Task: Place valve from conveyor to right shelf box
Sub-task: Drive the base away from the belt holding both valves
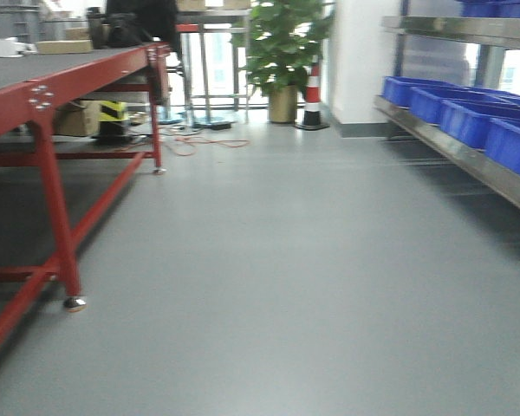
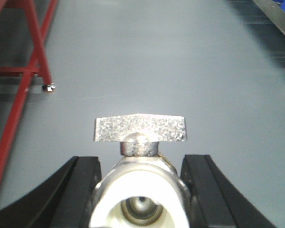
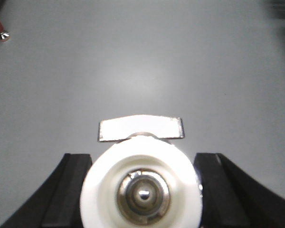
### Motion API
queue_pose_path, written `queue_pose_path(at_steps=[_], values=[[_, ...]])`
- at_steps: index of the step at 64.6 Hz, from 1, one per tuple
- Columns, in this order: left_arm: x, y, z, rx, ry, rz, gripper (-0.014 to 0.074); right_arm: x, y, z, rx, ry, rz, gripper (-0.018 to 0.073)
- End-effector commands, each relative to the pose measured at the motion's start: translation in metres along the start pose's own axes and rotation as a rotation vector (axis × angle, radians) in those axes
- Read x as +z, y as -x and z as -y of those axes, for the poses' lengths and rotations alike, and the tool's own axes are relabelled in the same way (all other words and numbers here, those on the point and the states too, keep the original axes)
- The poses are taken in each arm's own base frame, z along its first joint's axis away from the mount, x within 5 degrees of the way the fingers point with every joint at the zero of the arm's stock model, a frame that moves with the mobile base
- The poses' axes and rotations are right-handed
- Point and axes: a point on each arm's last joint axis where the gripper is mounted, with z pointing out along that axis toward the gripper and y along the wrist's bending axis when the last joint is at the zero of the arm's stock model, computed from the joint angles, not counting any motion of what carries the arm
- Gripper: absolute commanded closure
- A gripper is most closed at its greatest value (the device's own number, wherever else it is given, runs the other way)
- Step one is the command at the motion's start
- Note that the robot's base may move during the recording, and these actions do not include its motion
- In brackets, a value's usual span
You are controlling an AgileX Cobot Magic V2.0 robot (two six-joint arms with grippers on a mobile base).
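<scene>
In the left wrist view, a metal valve with a flat silver handle and a white-lined opening sits between the black fingers of my left gripper, which is shut on it above bare floor. The right wrist view shows a second valve, its white ring facing the camera, held in my shut right gripper. The conveyor, a dark grey belt on a red frame, stands at the left of the front view. Blue boxes line the right shelf. Neither gripper shows in the front view.
Grey floor stretches between conveyor and shelf. A red conveyor leg with a metal foot stands to the left. A potted plant and a striped cone stand at the far end, with cables on the floor.
</scene>
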Motion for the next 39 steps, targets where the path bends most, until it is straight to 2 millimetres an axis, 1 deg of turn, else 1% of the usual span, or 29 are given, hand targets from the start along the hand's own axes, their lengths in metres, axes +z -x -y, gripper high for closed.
queue_pose_path(at_steps=[1, 39], values=[[-0.0023, 0.0061, 0.0009, -0.007, -0.005, 0.062, 0.0707, -0.0044, 0.0072, 0.0006, -0.01, -0.007, 0.08, 0.0727], [-0.0023, 0.0061, 0.0009, -0.007, -0.005, 0.062, 0.0707, -0.0044, 0.0072, 0.0006, -0.01, -0.007, 0.08, 0.0727]])
